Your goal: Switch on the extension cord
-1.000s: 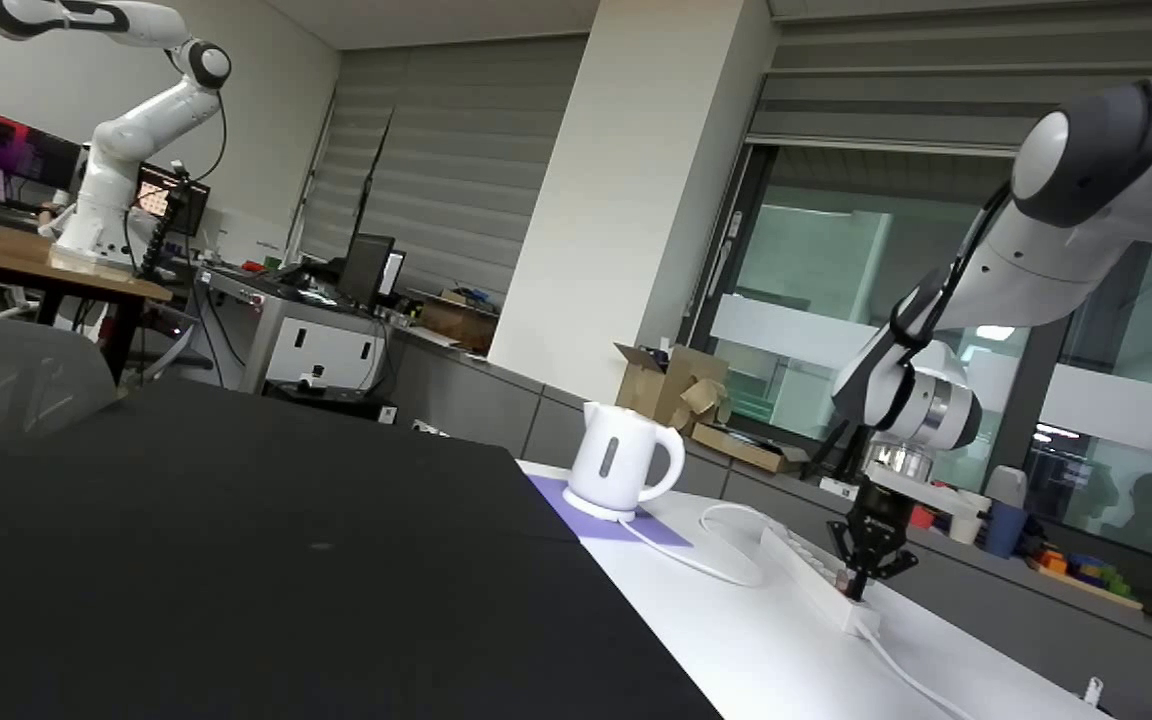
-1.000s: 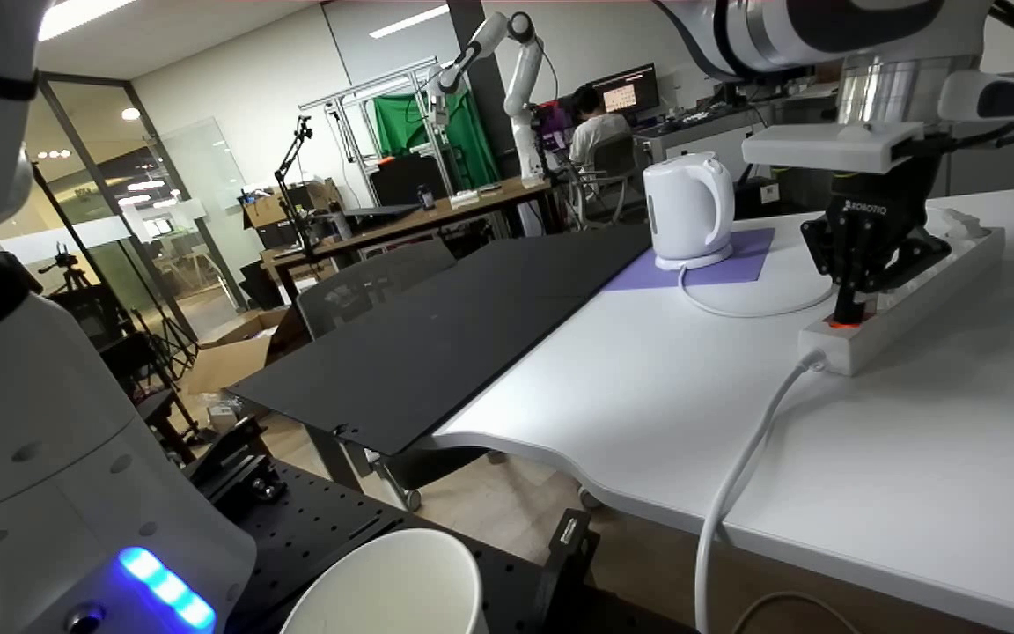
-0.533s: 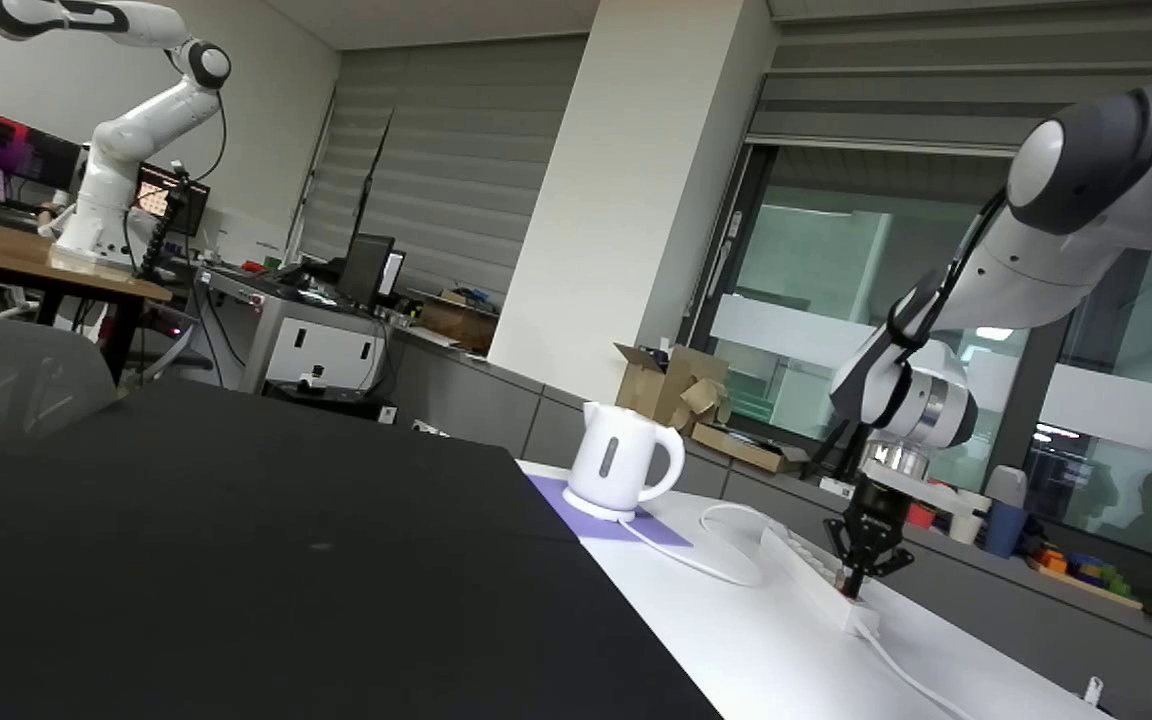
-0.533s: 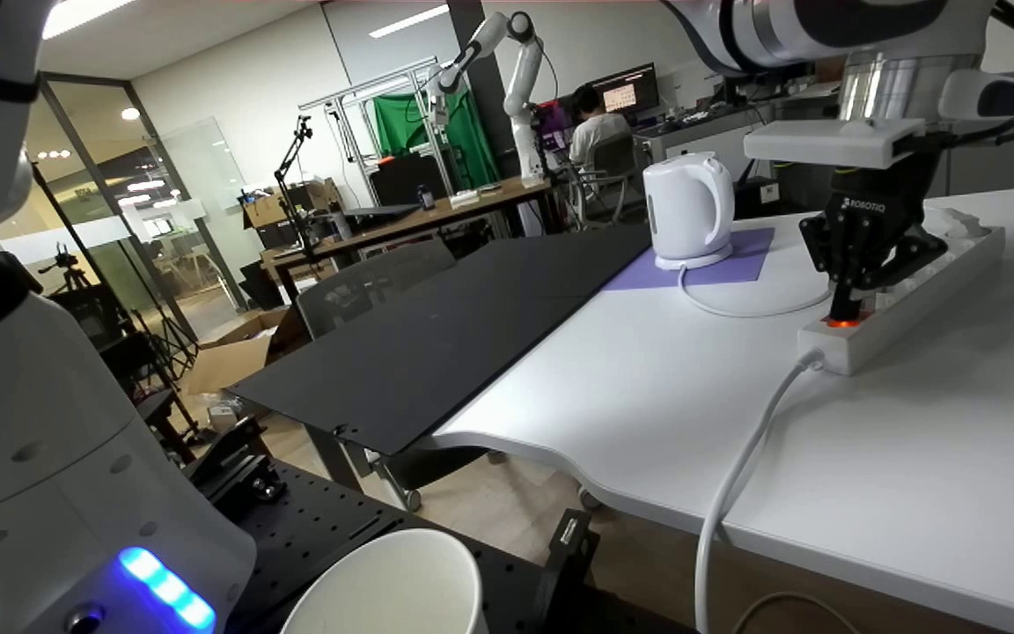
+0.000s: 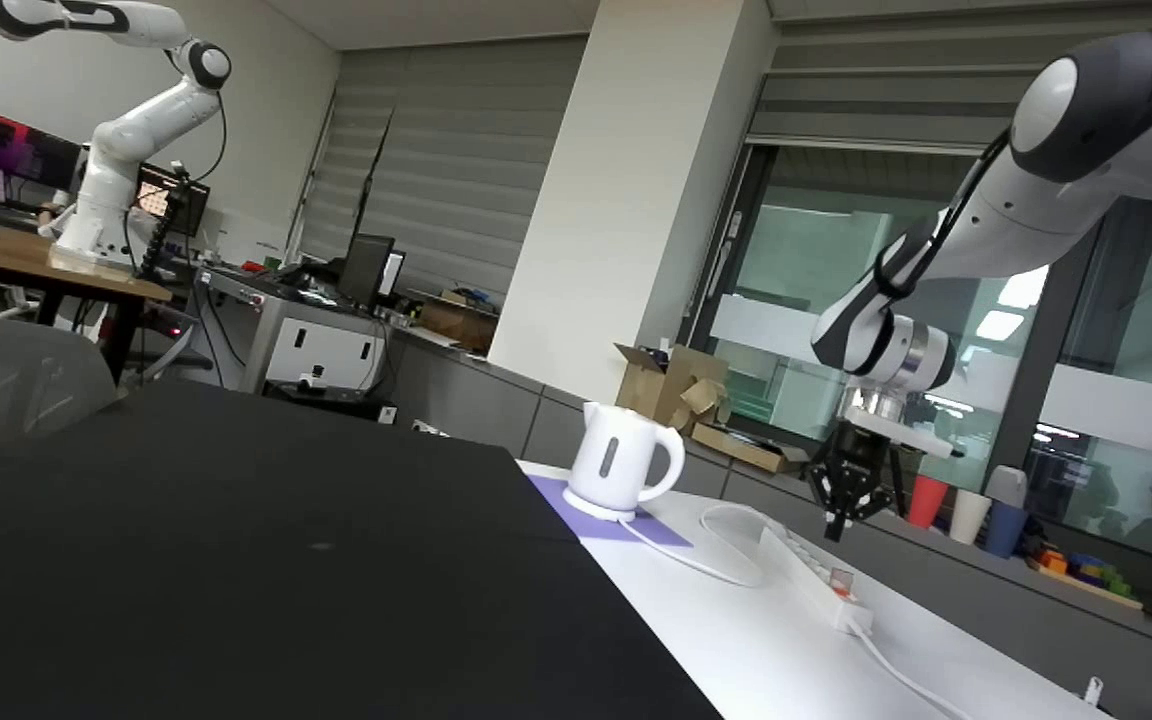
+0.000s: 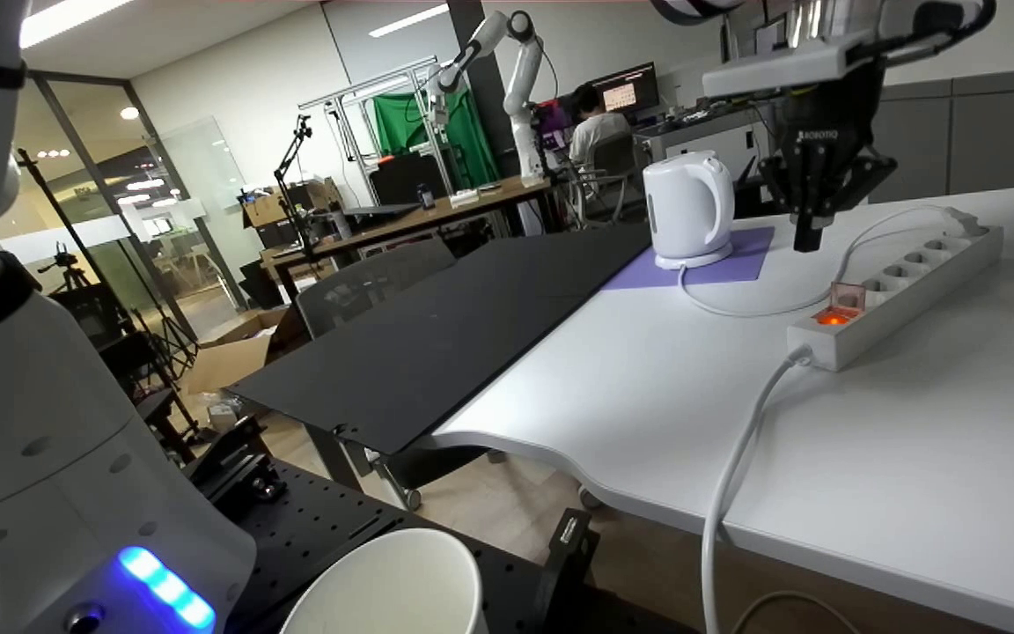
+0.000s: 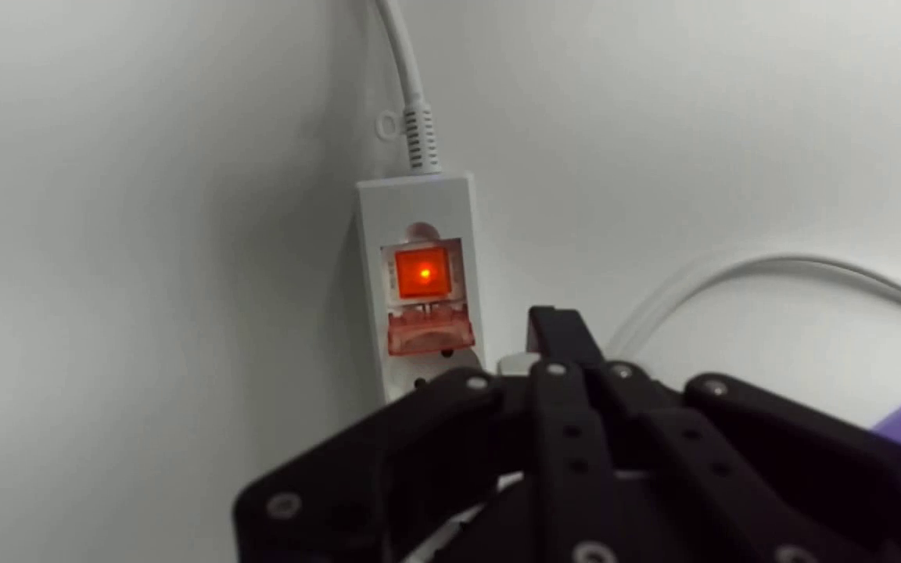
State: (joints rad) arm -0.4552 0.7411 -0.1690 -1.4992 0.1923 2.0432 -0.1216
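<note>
White table [image 6: 613,379] under ROBOTIQ-lettered tool [image 6: 808,236]

In both exterior views, I locate the extension cord [image 6: 903,295] on the table [image 6: 648,370], right of the kettle [image 6: 687,211] on the mat [image 6: 749,251], my gripper [image 6: 808,239] above the table.

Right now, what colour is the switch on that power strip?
Glowing orange-red; the switch shows best in the wrist view.

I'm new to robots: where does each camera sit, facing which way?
An exterior view: low by the black board, facing windows; forearm, fingers show.
An exterior view: beside the robot's base, facing across the table; base, fingers show.
Wrist view: on the wrist, facing down at the switch; fingers show.
Both exterior views share the kettle and extension cord.
</note>
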